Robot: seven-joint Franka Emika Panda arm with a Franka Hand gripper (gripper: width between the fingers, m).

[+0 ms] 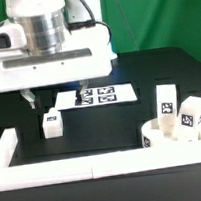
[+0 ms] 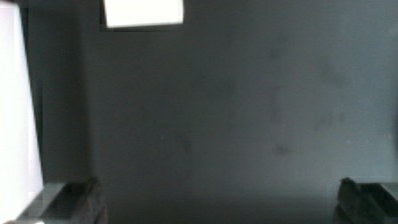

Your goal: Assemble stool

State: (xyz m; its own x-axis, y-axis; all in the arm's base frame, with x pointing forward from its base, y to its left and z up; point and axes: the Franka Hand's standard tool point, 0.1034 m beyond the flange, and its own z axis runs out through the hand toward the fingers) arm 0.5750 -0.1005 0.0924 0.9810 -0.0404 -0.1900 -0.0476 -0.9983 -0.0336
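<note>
Nearest the exterior camera, the white border rail (image 1: 56,172) is running along the front edge of the black table (image 1: 101,129) and turning up at the exterior view's left. You are looking at a stool that is lying in separate groups.

The round seat (image 1: 161,141) is sitting against the rail on the exterior view's right. Two legs are at it: a taller leg (image 1: 168,107) standing upright towards the back and a second leg (image 1: 195,116) leaning just beside it, nearer the exterior view's right edge. Both are showing black-and-white tags. Whether they are seated in sockets or merely resting on the disc, you cannot tell from this angle.

A third leg (image 1: 52,125) is lying on the table on the exterior view's left, well apart from the seat. In the wrist view the same leg (image 2: 143,13) is showing as a pale block at the frame edge.

The marker board (image 1: 96,95) is lying flat behind, near the table's middle.

Your gripper (image 1: 54,96) is hanging above the table between the lying leg and the front rail, touching neither. In the wrist view the gripper (image 2: 214,205) is showing both dark fingers (image 2: 68,203) spread wide apart, with only bare table between them; it is holding nothing.
</note>
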